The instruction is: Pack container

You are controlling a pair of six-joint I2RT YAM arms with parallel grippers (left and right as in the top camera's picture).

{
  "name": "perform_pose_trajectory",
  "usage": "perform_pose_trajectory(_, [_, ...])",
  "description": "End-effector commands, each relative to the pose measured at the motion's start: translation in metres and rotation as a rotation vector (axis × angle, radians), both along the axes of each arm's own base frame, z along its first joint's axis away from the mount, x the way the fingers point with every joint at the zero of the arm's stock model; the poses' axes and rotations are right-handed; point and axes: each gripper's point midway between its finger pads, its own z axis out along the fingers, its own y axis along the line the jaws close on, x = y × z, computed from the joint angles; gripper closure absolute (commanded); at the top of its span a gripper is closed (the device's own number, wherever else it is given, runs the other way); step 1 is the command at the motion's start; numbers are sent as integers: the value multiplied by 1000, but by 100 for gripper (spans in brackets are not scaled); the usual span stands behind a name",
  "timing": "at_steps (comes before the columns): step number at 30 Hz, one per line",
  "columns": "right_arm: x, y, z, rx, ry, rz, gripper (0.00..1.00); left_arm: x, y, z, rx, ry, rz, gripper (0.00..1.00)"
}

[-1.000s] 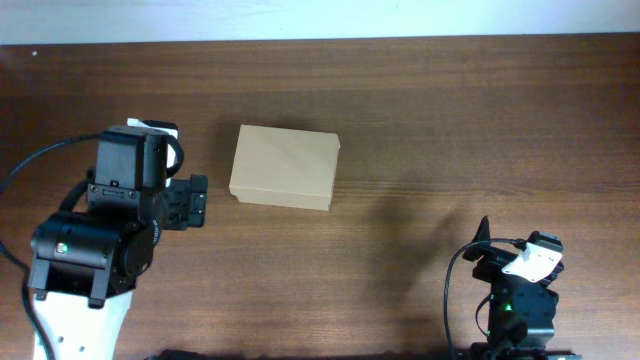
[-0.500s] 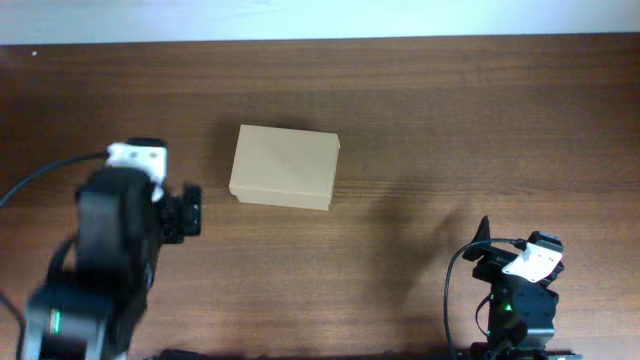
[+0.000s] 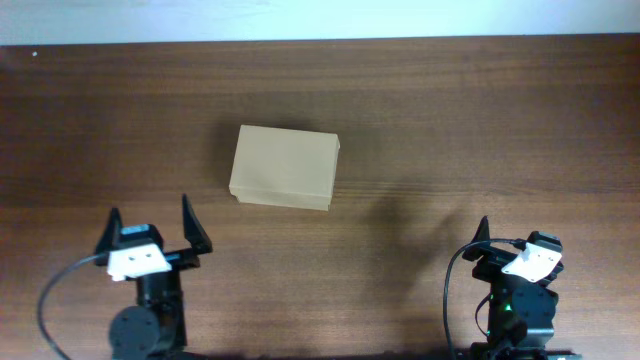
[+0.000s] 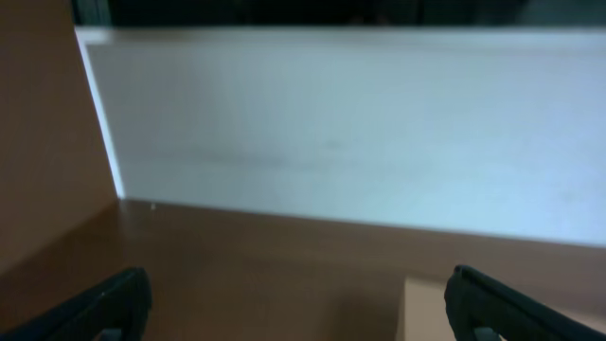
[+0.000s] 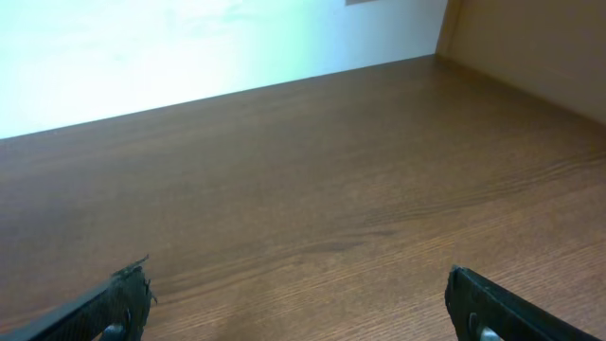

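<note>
The container [image 3: 285, 167], a plain tan cardboard box with its lid down, lies on the dark wooden table left of centre. My left gripper [image 3: 152, 228] is at the near left edge, open and empty, pointing forward, well short of the box. In the left wrist view the left gripper [image 4: 303, 317] shows two wide-apart black fingertips [image 4: 114, 301], and a tan corner of the container [image 4: 424, 308] shows low right. My right gripper [image 3: 512, 240] rests at the near right edge, far from the box. In the right wrist view the right gripper [image 5: 303, 317] is open over bare wood.
A white wall [image 3: 320, 18] runs along the table's far edge. A brown side panel [image 4: 47, 133] stands at the left in the left wrist view, and another brown panel [image 5: 530, 38] at the upper right in the right wrist view.
The left arm has turned its gripper from pointing sideways toward the box to pointing forward. The box and the right arm have not moved.
</note>
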Motion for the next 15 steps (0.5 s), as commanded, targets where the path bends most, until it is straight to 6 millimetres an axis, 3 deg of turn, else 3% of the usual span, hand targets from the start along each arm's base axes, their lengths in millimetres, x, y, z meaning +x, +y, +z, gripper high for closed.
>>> perform_pose_trajectory(1, [-1, -2, -1, -4, -1, -7, 1, 1, 1, -39, -1, 9, 4, 0])
perform_pose_trajectory(4, [-1, -2, -1, -4, -1, -7, 1, 1, 7, -59, 1, 24, 30, 0])
perform_pose_trajectory(9, [-1, -2, -1, -3, -1, -7, 1, 0, 20, -73, 3, 41, 86, 0])
perform_pose_trajectory(15, [-1, -2, -1, -3, -1, -7, 1, 2, 23, -103, 10, 92, 97, 0])
